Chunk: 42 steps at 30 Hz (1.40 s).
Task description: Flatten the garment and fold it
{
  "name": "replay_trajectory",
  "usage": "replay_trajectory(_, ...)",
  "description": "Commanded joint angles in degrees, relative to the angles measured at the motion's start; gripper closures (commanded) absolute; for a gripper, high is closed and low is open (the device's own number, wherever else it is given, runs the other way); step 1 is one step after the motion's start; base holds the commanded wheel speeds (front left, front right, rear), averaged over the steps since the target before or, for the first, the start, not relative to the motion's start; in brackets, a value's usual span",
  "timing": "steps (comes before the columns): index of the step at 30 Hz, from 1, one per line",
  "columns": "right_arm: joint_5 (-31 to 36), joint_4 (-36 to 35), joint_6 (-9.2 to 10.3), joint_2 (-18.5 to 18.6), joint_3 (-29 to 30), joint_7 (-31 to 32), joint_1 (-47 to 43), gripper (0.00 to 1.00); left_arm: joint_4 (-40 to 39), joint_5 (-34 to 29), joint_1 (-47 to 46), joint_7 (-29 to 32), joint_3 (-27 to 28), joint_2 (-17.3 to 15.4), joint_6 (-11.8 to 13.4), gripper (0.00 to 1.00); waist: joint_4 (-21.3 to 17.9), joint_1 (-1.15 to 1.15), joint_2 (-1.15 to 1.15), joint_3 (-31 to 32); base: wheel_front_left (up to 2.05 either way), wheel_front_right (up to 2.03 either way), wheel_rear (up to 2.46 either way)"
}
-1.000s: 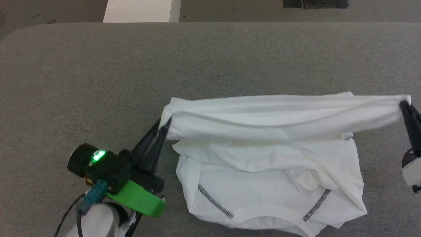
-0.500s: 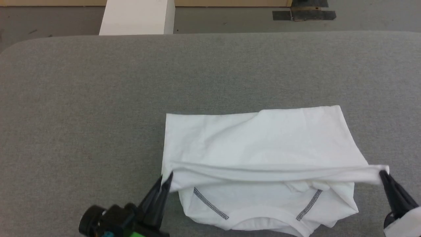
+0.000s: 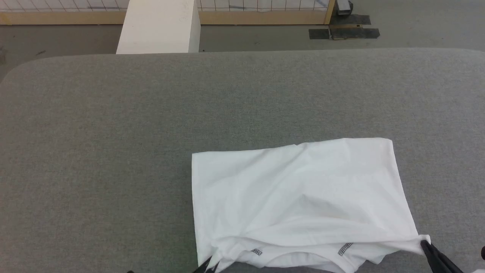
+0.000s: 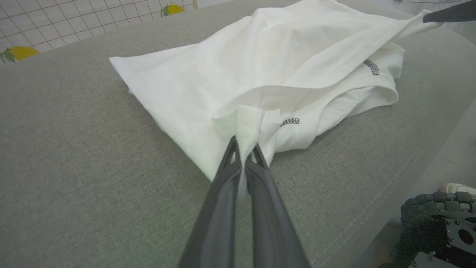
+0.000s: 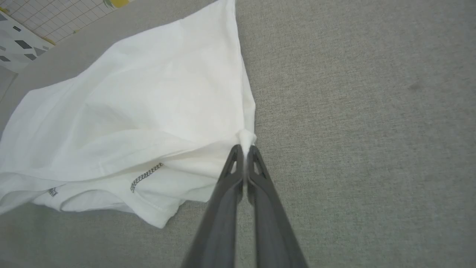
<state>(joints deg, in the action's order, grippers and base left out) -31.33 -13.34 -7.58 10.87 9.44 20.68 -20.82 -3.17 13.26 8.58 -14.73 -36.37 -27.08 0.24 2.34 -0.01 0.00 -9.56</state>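
Head view gives me the shirt [image 3: 299,197] folded over on the grey table [image 3: 113,151], sitting toward five o'clock of the frame. My left gripper [image 4: 244,147] is pinching a bunched corner at the shirt's seven o'clock; my right gripper [image 5: 244,149] is clamped on the corner at its four o'clock.

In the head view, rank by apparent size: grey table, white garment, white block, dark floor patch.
1. grey table
2. white garment
3. white block, which stands farther off
4. dark floor patch
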Motion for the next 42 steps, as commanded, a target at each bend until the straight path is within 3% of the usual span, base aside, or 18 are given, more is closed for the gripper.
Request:
replay_trajectory(1,0.1,0.4,0.09,0.5,0.0,-0.8,-0.7,0.37,0.3,-0.4,0.9,-0.3,0.3,0.3,-0.3,0.0,0.2,0.01,0.0,0.2,0.0,0.0,0.0)
replay_trajectory(2,0.1,0.7,0.09,0.9,0.0,-1.1,-0.8,0.0,0.5,-0.3,1.1,-0.3,0.7,0.9,-0.3,0.0,0.3,0.01,0.0,0.2,0.0,0.0,0.0)
replay_trajectory(7,-1.2,0.5,0.09,2.2,0.6,-1.4,-0.9,0.0,-1.8,2.9,2.7,-0.3,6.4,4.7,0.1,0.0,0.7,0.01,0.0,0.5,0.0,0.0,0.0)
replay_trajectory(12,-5.4,-2.7,0.09,2.3,3.7,-0.6,0.1,0.0,-9.0,11.1,5.6,-0.3,19.8,12.2,-0.7,0.0,1.0,0.01,0.0,0.8,0.0,0.0,0.0)
replay_trajectory(15,-4.6,-3.6,0.09,2.1,6.5,0.5,1.7,0.0,-12.7,10.6,5.9,-0.3,26.0,15.3,-1.6,0.0,1.1,0.01,0.0,0.9,0.0,0.0,0.0)
replay_trajectory(19,-0.8,-2.6,0.09,1.4,7.7,3.1,5.2,0.0,-16.0,6.8,5.0,-0.3,31.3,19.7,-1.0,0.0,1.3,0.01,0.0,0.6,0.0,0.0,0.0)
replay_trajectory(24,2.5,0.1,0.09,0.0,5.9,5.9,9.5,0.0,-17.1,3.1,3.6,-0.3,33.4,22.4,0.3,0.0,1.9,0.01,0.0,-0.2,0.0,0.0,0.0)
replay_trajectory(31,5.5,6.7,0.09,-0.2,2.5,8.7,13.2,0.0,-14.8,-1.4,2.8,-0.3,33.9,23.4,1.6,0.0,3.3,0.01,0.0,-1.5,0.0,0.0,0.0)
replay_trajectory(42,5.7,16.9,0.09,1.3,-1.0,8.1,17.2,0.0,-10.0,-2.8,1.6,-0.3,32.1,23.8,0.5,0.0,5.1,0.01,0.0,-2.0,0.0,0.0,0.0)
